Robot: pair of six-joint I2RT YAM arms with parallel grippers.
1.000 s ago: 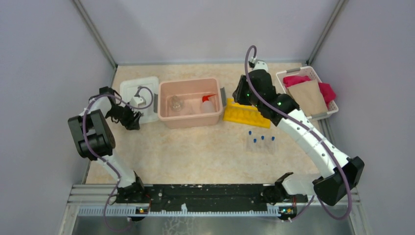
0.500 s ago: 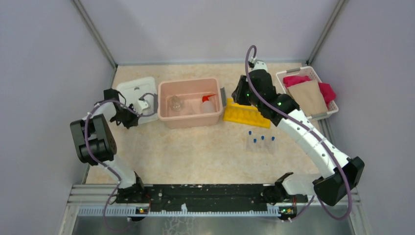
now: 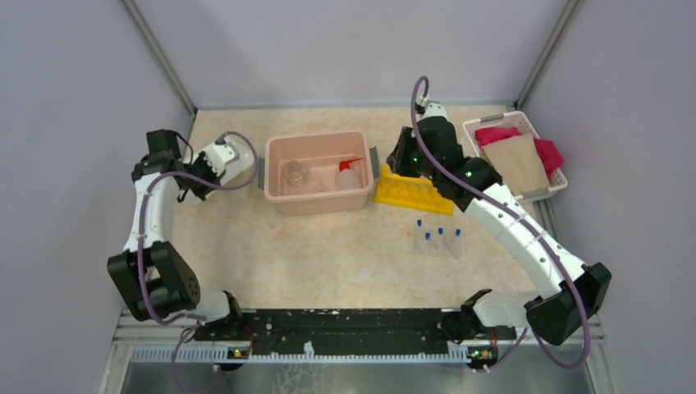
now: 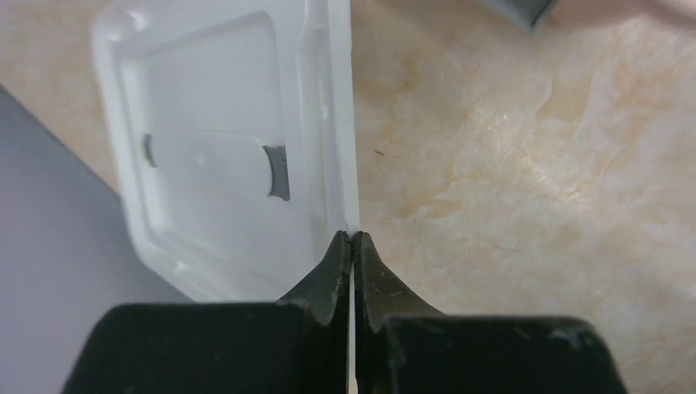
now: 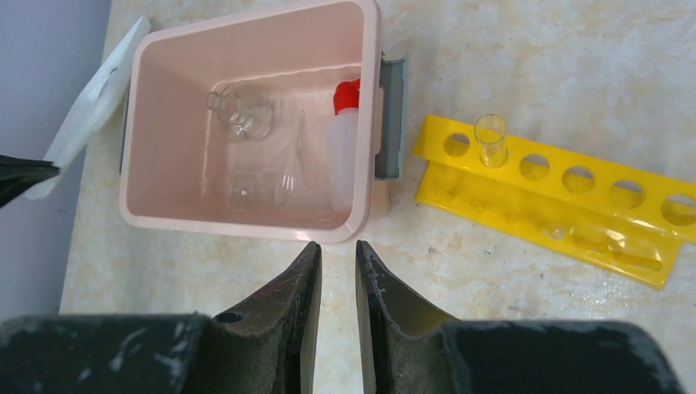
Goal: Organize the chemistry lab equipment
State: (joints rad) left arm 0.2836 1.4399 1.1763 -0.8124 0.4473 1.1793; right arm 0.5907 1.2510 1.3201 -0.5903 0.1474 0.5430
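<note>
Nearest the arms, the small blue-capped tubes (image 3: 439,238) stand on the table, not yet in any hole. A little farther back lies the yellow rack (image 5: 558,217). The right gripper (image 5: 337,246) hangs above the table near it. Its fingers are almost together, with a thin gap, and hold nothing. Next to the rack sits the pink bin (image 5: 263,49), with the glass flask (image 5: 242,111) and the white squeeze bottle (image 5: 345,152) inside. To the left of the bin, the left gripper (image 4: 351,238) pinches the thin edge of the white lid (image 4: 213,156), fingers pressed tight on it. At the far right is the white basket (image 3: 491,120) of cloths.

The lid could slip or swing, because only its thin rim is held. If it drops or swings, it might knock the bin or the glass inside.

The left wrist view shows how small that pinch is; from above, the arm hides it. The right wrist view shows one clear tube (image 5: 491,138) already in the rack's second hole from the left, which is too small to spot from above. Only the top view shows the loose tubes and the basket.
</note>
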